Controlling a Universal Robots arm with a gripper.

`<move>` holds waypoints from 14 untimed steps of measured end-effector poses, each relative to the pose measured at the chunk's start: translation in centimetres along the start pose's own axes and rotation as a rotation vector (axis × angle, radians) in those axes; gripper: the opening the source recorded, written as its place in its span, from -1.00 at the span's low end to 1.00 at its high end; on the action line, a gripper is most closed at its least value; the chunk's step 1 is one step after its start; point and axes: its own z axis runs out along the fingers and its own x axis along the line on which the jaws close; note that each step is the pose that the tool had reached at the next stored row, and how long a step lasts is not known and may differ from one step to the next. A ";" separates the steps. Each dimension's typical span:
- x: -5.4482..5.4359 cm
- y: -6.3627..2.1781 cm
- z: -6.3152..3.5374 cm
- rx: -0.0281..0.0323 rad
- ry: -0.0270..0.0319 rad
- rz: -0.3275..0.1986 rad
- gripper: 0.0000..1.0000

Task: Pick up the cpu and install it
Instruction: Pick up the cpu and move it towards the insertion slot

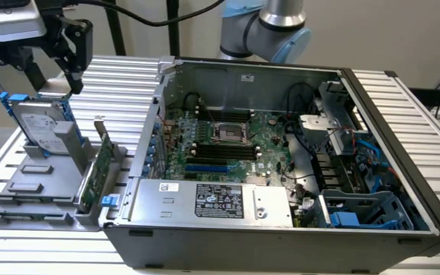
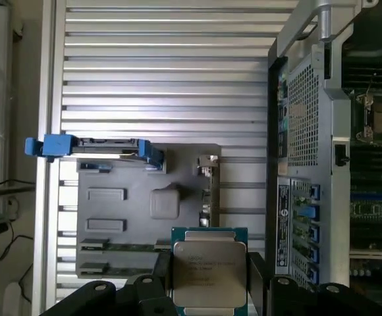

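Slatted table: cpu in gripper above tray, case alongside

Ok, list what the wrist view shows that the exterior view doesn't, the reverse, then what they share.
Wrist view adds: the lettering on the square silver-topped cpu, clamped between the fingers of the black gripper. Exterior view adds: the silver box with a black label inside the open grey computer case, and the pale blue robot arm behind it. Shared: the cpu in the gripper, the grey slotted tray, the silver hard drive in its blue bracket standing on it, the case and the green motherboard's square socket.
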 end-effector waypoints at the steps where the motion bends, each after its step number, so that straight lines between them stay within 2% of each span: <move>1: -0.4 0.03 -0.01 0.0001 0.0001 0.000 0.10; 14: -6.1 1.32 0.02 0.0001 0.0001 0.000 0.10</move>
